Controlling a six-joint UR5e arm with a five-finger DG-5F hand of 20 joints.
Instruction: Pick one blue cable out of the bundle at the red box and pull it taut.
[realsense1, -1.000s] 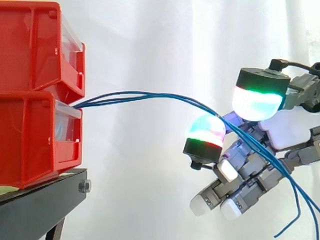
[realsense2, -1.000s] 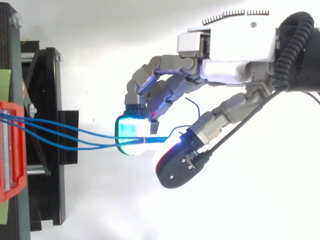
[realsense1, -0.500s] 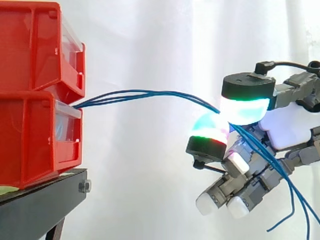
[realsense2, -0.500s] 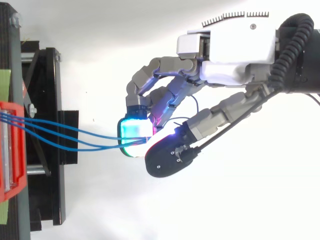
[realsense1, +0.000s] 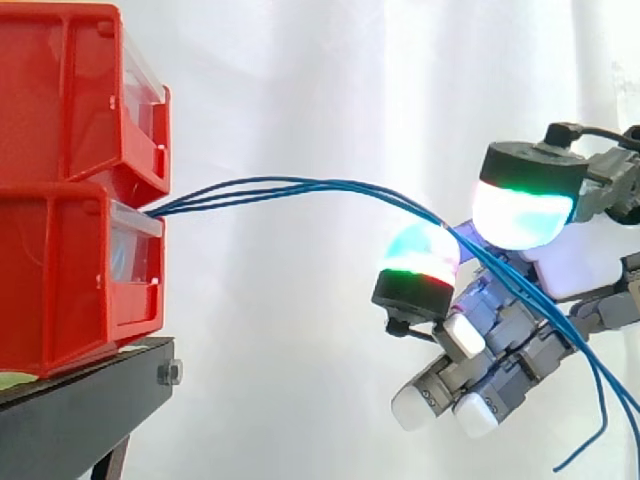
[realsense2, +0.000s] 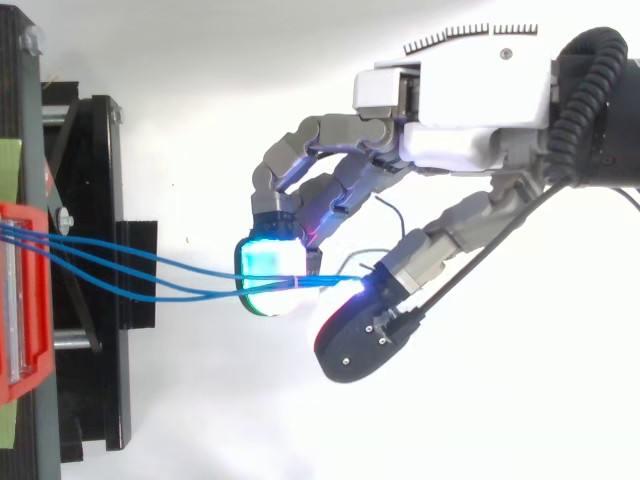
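Three thin blue cables (realsense1: 300, 188) run out of the lower red bin (realsense1: 60, 280) and arc right to my hand (realsense1: 505, 335). They pass through the gap between the glowing thumb pad (realsense1: 520, 212) above and one glowing fingertip (realsense1: 420, 256) below, then hang down past the curled fingers at the right. From above, the cables (realsense2: 170, 280) converge at that fingertip (realsense2: 268, 272), and the thumb (realsense2: 355, 335) stands clear to the right of it. The pads are apart and nothing is pinched. The cables sag loosely.
A second red bin (realsense1: 70, 90) is stacked on the lower one. Both rest on a black stand (realsense1: 85, 405) at the left, before a white curtain. In the top view, the stand's frame (realsense2: 100, 200) lies along the left edge.
Half a second ago the thumb pad was pressed close over the fingertip and the cables. Now it has swung back up and to the right, opening a gap. The cables still sag.
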